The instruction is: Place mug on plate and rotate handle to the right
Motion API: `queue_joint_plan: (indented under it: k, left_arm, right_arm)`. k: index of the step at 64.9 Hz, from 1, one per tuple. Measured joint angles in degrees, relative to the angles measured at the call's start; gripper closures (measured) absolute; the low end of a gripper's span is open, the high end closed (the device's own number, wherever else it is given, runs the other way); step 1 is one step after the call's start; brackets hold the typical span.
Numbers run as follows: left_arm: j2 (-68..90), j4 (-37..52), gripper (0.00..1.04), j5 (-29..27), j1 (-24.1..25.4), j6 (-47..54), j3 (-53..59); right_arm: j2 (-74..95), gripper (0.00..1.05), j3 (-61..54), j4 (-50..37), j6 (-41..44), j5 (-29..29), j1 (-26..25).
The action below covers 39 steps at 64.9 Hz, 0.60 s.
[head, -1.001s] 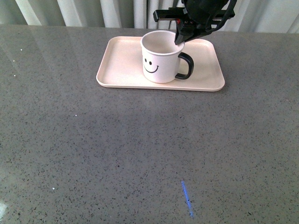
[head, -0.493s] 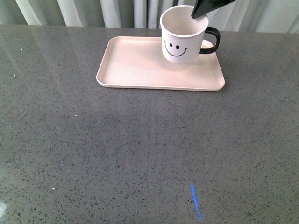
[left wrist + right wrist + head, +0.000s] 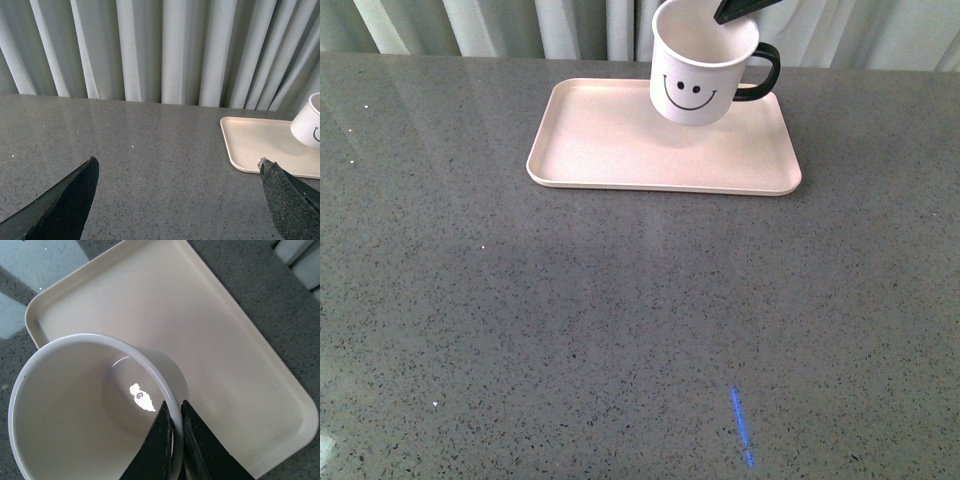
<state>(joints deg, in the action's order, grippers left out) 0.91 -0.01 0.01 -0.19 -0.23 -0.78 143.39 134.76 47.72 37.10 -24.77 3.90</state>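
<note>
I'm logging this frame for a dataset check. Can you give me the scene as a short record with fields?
mug: white, smiley face toward the camera, tilted, appears lifted above the plate
handle: black, points to the robot's right
plate: pale pink, flat on the grey table, below the mug
right gripper: shut on the mug rim, one finger inside, one outside
left gripper: open, empty, apart from the plate

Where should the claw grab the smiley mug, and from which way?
Pinch the mug's thin rim wall from above, one jaw inside, one outside. Its mouth opens upward and the wall is slim enough to fit, just as the right claw holds it now, near the handle.
</note>
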Motion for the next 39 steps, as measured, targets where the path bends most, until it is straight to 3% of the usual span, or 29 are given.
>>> queue_joint_plan:
  k: [39]
  left_arm:
    - [0.00,0.00,0.09,0.00,0.00,0.00,0.00]
  right_arm:
    - [8.33,1.03,15.67,9.92,1.81,-3.15,-0.63]
